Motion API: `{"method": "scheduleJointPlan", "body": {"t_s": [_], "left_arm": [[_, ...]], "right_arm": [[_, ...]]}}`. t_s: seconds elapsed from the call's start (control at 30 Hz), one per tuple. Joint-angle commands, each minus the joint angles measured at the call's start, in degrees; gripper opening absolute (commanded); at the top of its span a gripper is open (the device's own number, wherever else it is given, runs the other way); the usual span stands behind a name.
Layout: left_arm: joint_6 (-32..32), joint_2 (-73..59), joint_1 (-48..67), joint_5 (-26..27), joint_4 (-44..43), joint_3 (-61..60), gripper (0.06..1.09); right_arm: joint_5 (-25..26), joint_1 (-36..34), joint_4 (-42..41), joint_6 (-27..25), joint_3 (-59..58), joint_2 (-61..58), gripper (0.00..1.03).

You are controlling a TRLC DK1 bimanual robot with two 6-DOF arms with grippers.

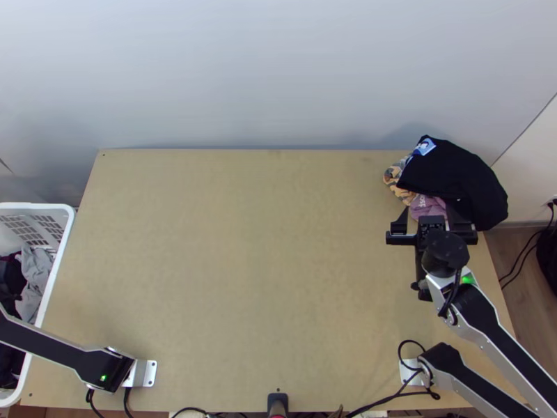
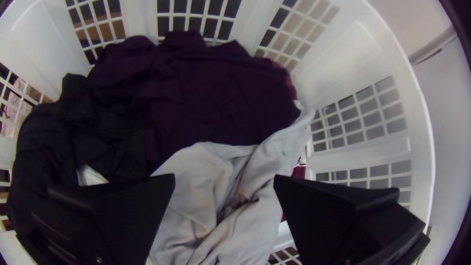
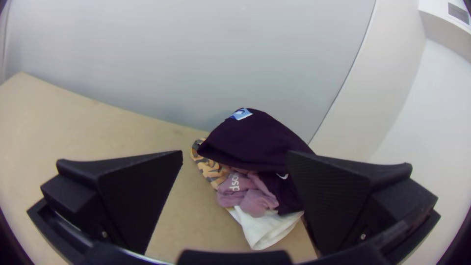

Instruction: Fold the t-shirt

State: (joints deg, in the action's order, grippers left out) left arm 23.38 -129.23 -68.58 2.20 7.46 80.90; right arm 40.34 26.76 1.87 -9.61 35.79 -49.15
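Worktop, top view: light wood (image 1: 244, 244), with a bunched clothes heap at its far right corner.
Heap, top view: a dark garment (image 1: 463, 177) with a blue-and-white patch lay over a camouflage-patterned cloth (image 1: 393, 178) and a mauve cloth (image 1: 426, 206).
Right gripper, top view: it was at the heap's near side (image 1: 427, 210), its fingers spread.
Basket, top view: white plastic (image 1: 61, 258), at the left edge of the worktop, holding dark clothes (image 1: 12, 279) and a light grey garment (image 1: 35, 268).
Left arm, top view: it stretched left from its base, across the basket's near part (image 1: 52, 345).
Left gripper, left wrist view: above the clothes in the basket (image 2: 224, 177), fingers spread wide, the crumpled grey garment showing between them.
Right gripper, right wrist view: fingers well apart, the heap showing between them, a white cloth (image 3: 267, 231) at its near side.
T-shirt: which garment it was could not be told; clothes lay bunched in both heap and basket.
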Motion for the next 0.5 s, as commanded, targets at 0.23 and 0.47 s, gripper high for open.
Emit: {"method": "scheduleJointPlan", "body": {"t_s": [0.23,0.47], "left_arm": [[-0.26,-14.82,1.34,-3.78,4.49,8.13,1.03],[0.62,-17.46,1.78,-4.92,6.86,10.24,0.88]], "right_arm": [[0.62,-0.22,-2.13,-4.54,0.16,-3.41,0.98],[0.62,0.75,-4.86,-7.01,0.24,-5.17,0.98]]}}
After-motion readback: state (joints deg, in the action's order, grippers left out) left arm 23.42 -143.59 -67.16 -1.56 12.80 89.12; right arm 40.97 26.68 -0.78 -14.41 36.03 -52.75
